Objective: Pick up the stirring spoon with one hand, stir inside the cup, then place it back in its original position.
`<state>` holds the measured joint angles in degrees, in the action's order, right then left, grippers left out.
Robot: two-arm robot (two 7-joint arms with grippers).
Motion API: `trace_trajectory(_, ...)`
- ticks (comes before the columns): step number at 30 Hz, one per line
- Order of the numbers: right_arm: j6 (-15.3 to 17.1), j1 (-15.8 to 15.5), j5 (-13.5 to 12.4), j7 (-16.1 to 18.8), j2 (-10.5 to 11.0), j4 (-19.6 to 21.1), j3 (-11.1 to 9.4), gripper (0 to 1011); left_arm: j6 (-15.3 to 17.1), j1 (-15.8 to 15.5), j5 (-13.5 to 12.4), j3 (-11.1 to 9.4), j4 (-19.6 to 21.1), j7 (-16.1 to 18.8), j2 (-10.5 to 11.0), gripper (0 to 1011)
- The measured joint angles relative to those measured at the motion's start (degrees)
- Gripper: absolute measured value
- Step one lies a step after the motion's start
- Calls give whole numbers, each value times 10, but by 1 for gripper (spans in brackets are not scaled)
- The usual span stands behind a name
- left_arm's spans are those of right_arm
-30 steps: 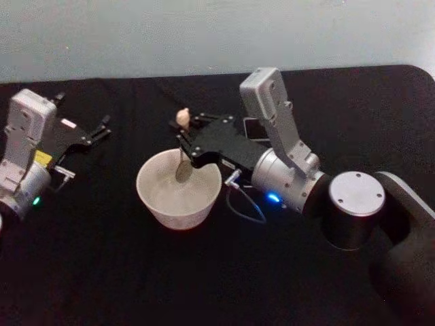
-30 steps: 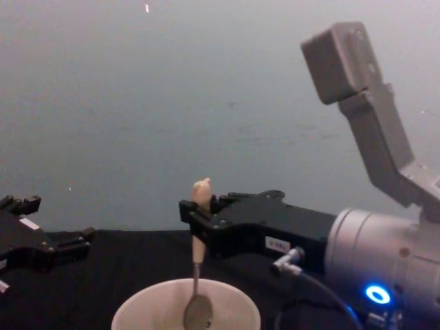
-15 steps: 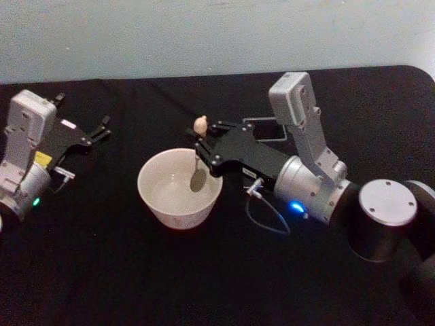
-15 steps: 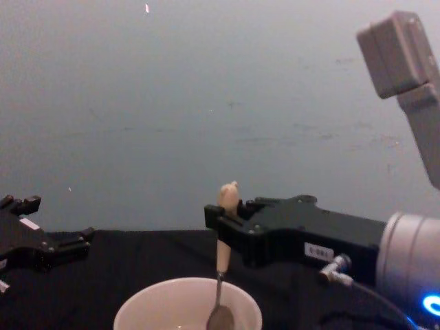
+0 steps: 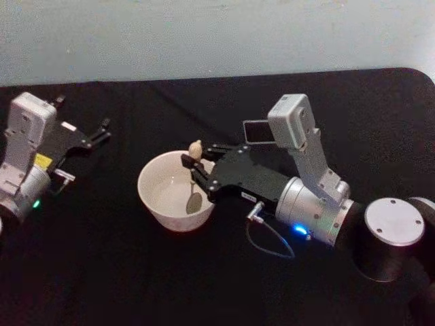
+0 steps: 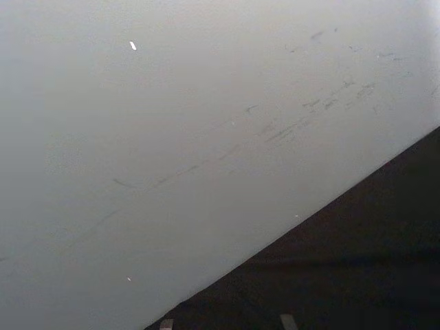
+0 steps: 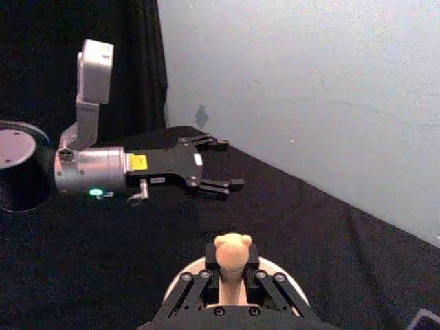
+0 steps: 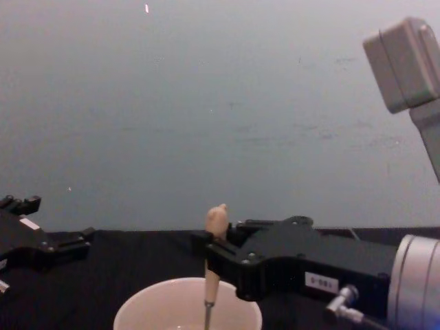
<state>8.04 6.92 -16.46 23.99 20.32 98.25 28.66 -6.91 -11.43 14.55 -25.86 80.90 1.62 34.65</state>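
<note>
The right pincer grips the stirring spoon by its handle, bowl hanging down inside the cup; the left pincer rests open at far left.

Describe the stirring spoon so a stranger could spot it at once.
On the black table, find the wide cream-white cup near the middle. The right gripper holds the stirring spoon roughly upright over it, metal bowl down inside. Its slim beige handle topped by a small bear-like figure sets it apart; the left gripper rests far left.
</note>
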Motion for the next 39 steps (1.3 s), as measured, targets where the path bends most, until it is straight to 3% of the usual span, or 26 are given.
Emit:
trace_trajectory(8, 0, 6, 0, -1, -7, -2, 16, 199, 0, 0, 0, 0, 0, 0, 0, 1001)
trace_trajectory(19, -10, 35, 21, -8, -35, -41, 35, 199, 0, 0, 0, 0, 0, 0, 0, 1001)
trace_trajectory(29, -19, 56, 36, -21, -60, -72, 35, 199, 0, 0, 0, 0, 0, 0, 0, 1001)
trace_trajectory(39, -21, 63, 45, -29, -65, -87, 22, 199, 0, 0, 0, 0, 0, 0, 0, 1001)
